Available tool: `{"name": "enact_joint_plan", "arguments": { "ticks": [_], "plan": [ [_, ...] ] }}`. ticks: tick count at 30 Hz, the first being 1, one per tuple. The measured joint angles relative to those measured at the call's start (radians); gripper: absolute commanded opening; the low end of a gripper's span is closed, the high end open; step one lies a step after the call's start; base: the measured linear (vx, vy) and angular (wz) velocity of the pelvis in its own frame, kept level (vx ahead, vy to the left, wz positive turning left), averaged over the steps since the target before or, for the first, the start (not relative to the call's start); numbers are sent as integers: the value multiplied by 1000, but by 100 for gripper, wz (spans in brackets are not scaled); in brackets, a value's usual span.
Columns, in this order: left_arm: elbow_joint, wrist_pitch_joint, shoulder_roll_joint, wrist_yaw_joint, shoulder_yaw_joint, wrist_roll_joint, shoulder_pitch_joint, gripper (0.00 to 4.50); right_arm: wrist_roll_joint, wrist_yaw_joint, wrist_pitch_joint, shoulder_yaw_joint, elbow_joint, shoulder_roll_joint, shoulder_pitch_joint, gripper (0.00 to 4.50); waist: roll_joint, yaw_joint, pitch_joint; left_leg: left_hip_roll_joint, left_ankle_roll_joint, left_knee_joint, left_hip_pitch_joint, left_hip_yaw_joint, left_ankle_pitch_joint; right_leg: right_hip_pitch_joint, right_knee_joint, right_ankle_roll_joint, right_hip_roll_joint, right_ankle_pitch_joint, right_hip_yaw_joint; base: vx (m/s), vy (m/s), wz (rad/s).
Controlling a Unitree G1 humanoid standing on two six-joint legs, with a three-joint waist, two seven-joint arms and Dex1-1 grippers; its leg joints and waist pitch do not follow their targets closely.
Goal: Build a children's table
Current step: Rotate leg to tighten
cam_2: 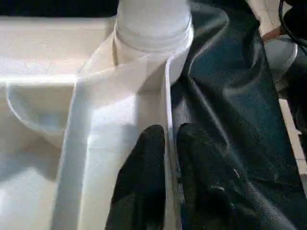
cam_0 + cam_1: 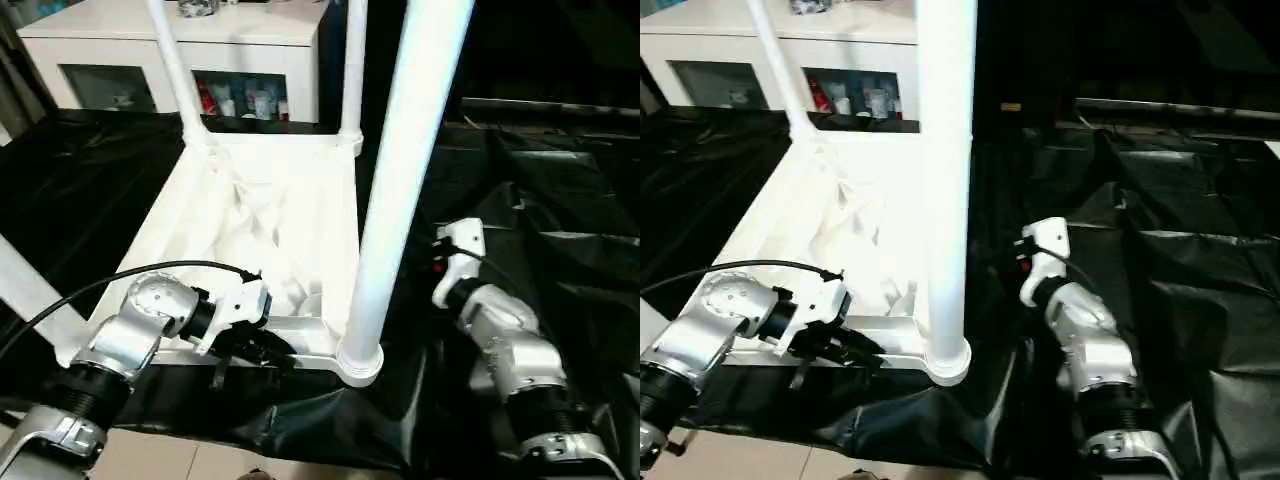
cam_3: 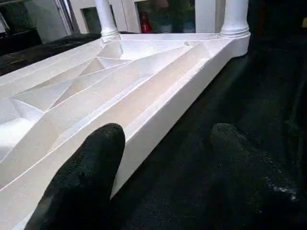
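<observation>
Nearest the camera, both silver forearms reach forward over a black plastic sheet (image 2: 560, 200) that is glossy and creased into ridges. The left arm bends inward at the wrist, a black cable looping over it, and its left gripper (image 1: 170, 143) is clamped on the near rim of the children's table (image 2: 270, 215): in the left wrist view one black finger sits inside the thin white wall and the other outside, against the sheet. The right arm lies straighter, wrist white-capped, pointing along the table's right side. The right gripper (image 3: 163, 158) has its two matte black fingers (image 3: 91, 167) well apart (one overlaps the table's long side rim in the wrist view, the other is over the black sheet); contact with the rim I cannot tell.

The table lies upside down on the sheet, its smooth white plastic underside facing up, crossed by shallow ribs that form triangular panels. At the near right corner a round tube leg (image 2: 405, 190) stands upright in a collared socket, just beside the left gripper. Two more legs (image 2: 352, 70) rise from the far corners.

Beyond the table's far edge stands a white cabinet (image 2: 250, 40) with glass-fronted compartments holding small bottles.
</observation>
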Motion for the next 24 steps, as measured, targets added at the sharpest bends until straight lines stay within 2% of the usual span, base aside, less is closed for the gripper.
{"name": "enact_joint_plan", "arguments": {
  "ticks": [7, 10, 11, 13, 15, 17, 18, 19, 21, 24],
  "plan": [
    [-183, 109, 69, 24, 116, -101, 84, 140, 0, -3, -1, 5, -24, 3, 5, 321, -7, -19, 4, 1, -3, 0, 1, 1, 2, -2, 5, 0, 1, 0, 1, 0, 0, 0],
    [-280, 218, 53, 153, 209, -145, 130, 161, -12, -50, 19, 9, -54, 3, 9, 321, -10, -25, 5, 2, -4, 0, 2, 1, 2, -2, 6, 0, 1, 0, 1, 0, 0, 0],
    [-299, 250, 18, 256, 262, -142, 143, 185, -29, -94, 36, 5, -61, -3, 10, 321, -12, -25, 4, 1, -4, 0, 2, 1, 2, -2, 7, 0, 1, 0, 1, 0, 0, 0],
    [-305, 271, -29, 383, 306, -127, 150, 190, -45, -145, 52, -3, -68, -3, 10, 321, -16, -26, 5, 2, -4, -1, 2, 1, 3, -1, 7, 0, 1, 0, 1, 0, 0, 0],
    [-307, 282, -128, 549, 363, -112, 160, 206, -65, -198, 73, -12, -79, -2, 11, 321, -18, -27, 5, 1, -4, 0, 2, 1, 3, -1, 7, 1, 1, 0, 2, 0, 0, 0],
    [-335, 280, -282, 773, 438, -92, 202, 219, -82, -249, 102, -12, -149, 12, 40, 321, -18, -30, 5, 0, -4, 1, 2, 1, 3, 0, 5, 1, 1, 1, 4, 0, 0, 0],
    [-338, 270, -319, 829, 454, -90, 218, 219, -88, -258, 108, -11, -171, 22, 50, 321, -20, -31, 5, 1, -4, 1, 2, 1, 3, 0, 5, 2, 1, 0, 4, 0, 0, 0],
    [-332, 252, -356, 908, 452, -83, 248, 219, -97, -270, 120, -2, -205, 41, 64, 321, -26, -33, 8, 2, -4, 1, 1, 0, 3, -1, 5, 4, 3, 0, 3, 0, 0, 0],
    [-343, 205, -402, 1028, 479, -62, 279, 219, -97, -291, 137, 2, -257, 52, 99, 321, -29, -36, 7, 5, -5, 1, -1, -2, 3, -1, 2, 6, 6, 1, 1, 0, 0, 0],
    [-379, 181, -418, 1109, 502, -33, 310, 219, -101, -321, 138, 13, -280, 68, 135, 321, -28, -39, 7, 7, -5, 0, -1, -2, 3, -1, -1, 6, 9, 1, 1, 0, 0, 0]
  ]
}}
